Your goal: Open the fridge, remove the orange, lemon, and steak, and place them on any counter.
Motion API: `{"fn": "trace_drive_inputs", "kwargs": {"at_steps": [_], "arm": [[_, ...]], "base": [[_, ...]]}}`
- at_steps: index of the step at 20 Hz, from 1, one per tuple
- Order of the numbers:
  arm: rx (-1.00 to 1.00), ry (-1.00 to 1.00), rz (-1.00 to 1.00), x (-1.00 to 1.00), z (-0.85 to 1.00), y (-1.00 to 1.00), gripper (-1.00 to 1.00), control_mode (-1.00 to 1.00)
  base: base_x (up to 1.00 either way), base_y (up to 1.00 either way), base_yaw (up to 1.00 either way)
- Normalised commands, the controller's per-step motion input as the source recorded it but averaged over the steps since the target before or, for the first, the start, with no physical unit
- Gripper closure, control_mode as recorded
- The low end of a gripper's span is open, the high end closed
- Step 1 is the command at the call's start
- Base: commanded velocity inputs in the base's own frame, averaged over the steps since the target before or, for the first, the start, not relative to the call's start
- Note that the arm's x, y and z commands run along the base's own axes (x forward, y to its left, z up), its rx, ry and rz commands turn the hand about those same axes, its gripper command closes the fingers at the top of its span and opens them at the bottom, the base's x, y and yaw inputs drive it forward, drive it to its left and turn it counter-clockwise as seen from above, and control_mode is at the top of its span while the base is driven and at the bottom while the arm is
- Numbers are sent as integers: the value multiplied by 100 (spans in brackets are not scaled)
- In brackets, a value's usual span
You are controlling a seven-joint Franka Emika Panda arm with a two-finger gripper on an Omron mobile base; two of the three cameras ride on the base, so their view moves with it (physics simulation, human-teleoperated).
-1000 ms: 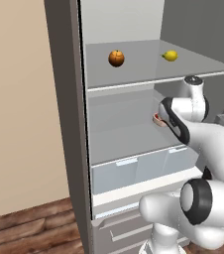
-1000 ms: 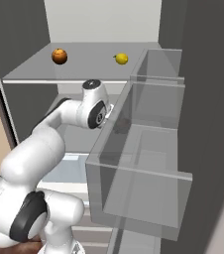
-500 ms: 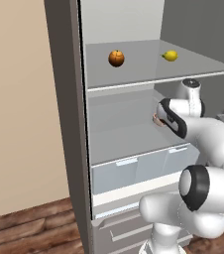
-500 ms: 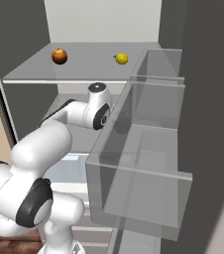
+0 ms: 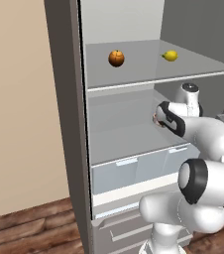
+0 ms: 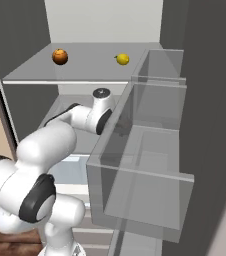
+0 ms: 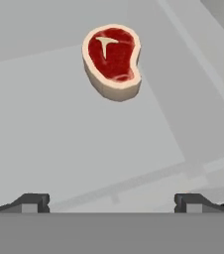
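We're inside the fridge (image 5: 64, 124) now, door swung wide, and our gripper (image 7: 111, 201) hangs over the middle shelf (image 7: 59, 144) with its fingers spread fully apart, holding nothing. Ahead of it on that shelf lies the steak (image 7: 112, 62), flat on the pale grey surface, red face up, pale fat rim all round. It sits well clear of our fingertips (image 7: 32, 202), nothing touching yet.

How will it handle? We'd judge it light, soft and a bit slick, a low slab that gives little height to bite on. Our best bet looks like pinching across the narrower width, fingers down close to the shelf, squeezing the firm rim rather than the middle.

Up on the shelf above, the orange (image 5: 116, 58) rests to the left and the lemon (image 5: 170, 56) to the right, well apart from each other. Both round, both likely to roll if nudged.

Below us, the pale drawers (image 5: 134, 168) are shut; what is in them we cannot tell. The clear door bins (image 6: 145, 165) look bare from here.
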Motion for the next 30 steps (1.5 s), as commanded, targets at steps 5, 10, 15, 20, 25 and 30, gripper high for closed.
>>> {"fn": "trace_drive_inputs", "kwargs": {"at_steps": [5,10,15,20,25,30], "arm": [[1,0,1,8,-1,-8,-100,-100],[1,0,0,17,-1,-6,-100,-100],[0,0,0,26,-17,0,-100,-100],[1,0,0,25,-7,-1,-100,-100],[3,0,0,24,0,-6,-100,-100],[3,0,0,28,-1,-6,-100,-100]], "base": [[0,0,0],[0,0,0],[0,0,0],[0,0,0],[0,0,0],[0,0,0]]}}
